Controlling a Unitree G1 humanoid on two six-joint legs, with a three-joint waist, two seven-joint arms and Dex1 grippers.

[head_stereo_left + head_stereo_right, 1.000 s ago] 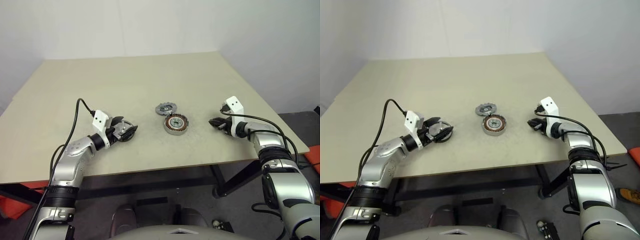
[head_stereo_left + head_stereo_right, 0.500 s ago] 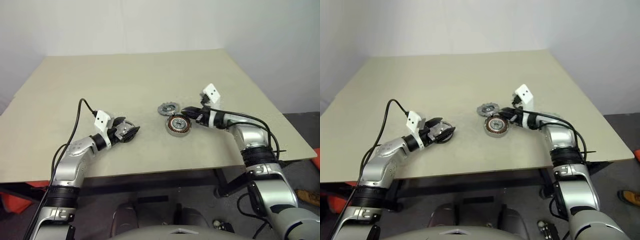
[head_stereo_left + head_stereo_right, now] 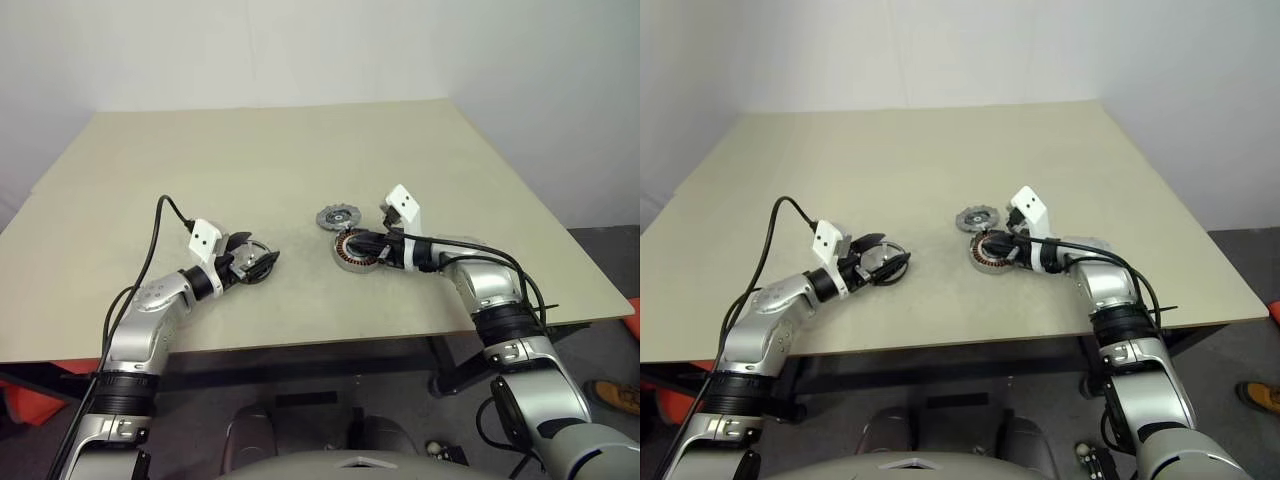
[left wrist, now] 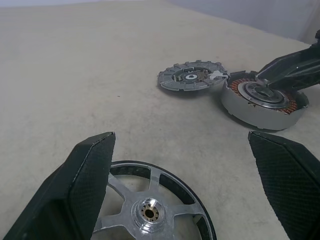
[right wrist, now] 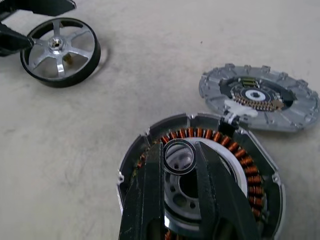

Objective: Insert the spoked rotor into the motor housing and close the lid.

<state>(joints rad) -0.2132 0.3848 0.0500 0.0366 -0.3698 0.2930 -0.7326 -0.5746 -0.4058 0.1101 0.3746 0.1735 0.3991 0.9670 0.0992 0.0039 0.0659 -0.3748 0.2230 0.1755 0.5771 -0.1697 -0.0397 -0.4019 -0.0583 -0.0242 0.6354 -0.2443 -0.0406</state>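
Left claw is spread wide with the spoked rotor lying flat on the tabletop between its fingers, not gripped. Off to its right sits the motor housing, a round shiny cup ringed with copper wire. Right claw, nearly closed and holding a small metal ring, hovers over its hub. Just behind lies the lid, grey and notched.

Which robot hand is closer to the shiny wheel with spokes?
Left. The left gripper has its open fingers on either side of the spoked rotor. The right gripper is away over the motor housing.
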